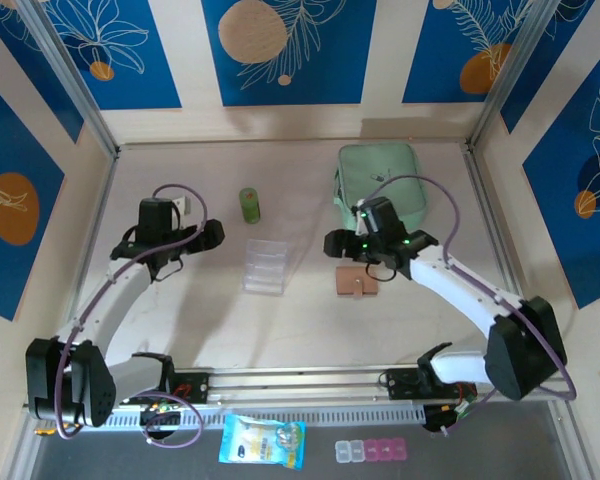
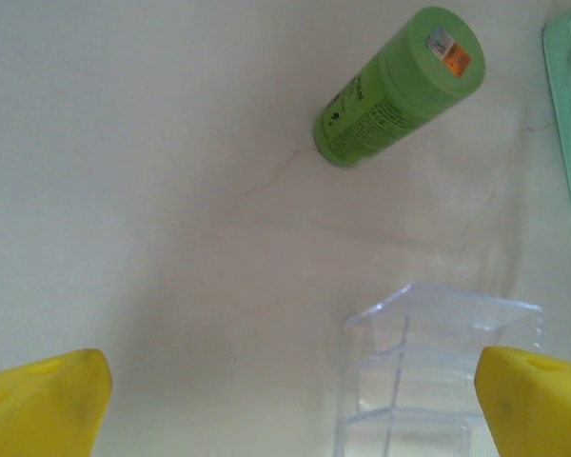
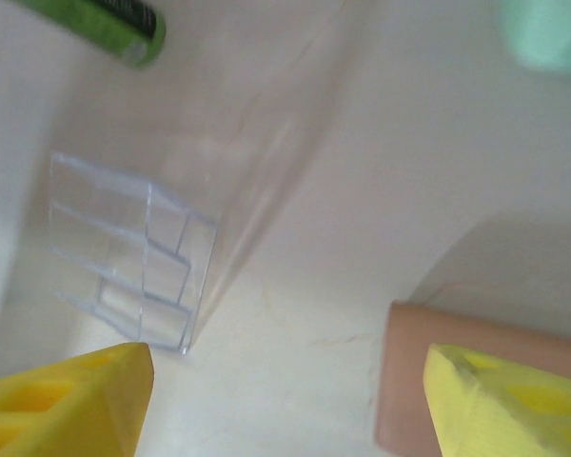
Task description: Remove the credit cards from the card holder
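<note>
Small flat card holder (image 1: 356, 282), pinkish-tan and leather-like, folded shut with a little tab at its near edge, inside hidden. Flat on the pale matte surface (image 1: 180, 320), right of centre, close under the right jaws. From the right wrist, the holder (image 3: 400, 381) just a blurred rounded tan corner, partly covered by one yellow finger (image 3: 504, 409) and cut off by the frame.

Right jaws released, spread wide, grasping nothing. Left jaws released too, yellow fingers (image 2: 48, 405) far apart, well away from the holder.

Between the arms a clear ribbed plastic tray (image 1: 263, 266), hard-edged and see-through. Beyond it a green cylindrical tube (image 1: 249, 205) standing upright, label print too small to read. Behind the holder a mint-green zip pouch (image 1: 380, 180), soft, round-cornered, partly hidden by the right arm.
</note>
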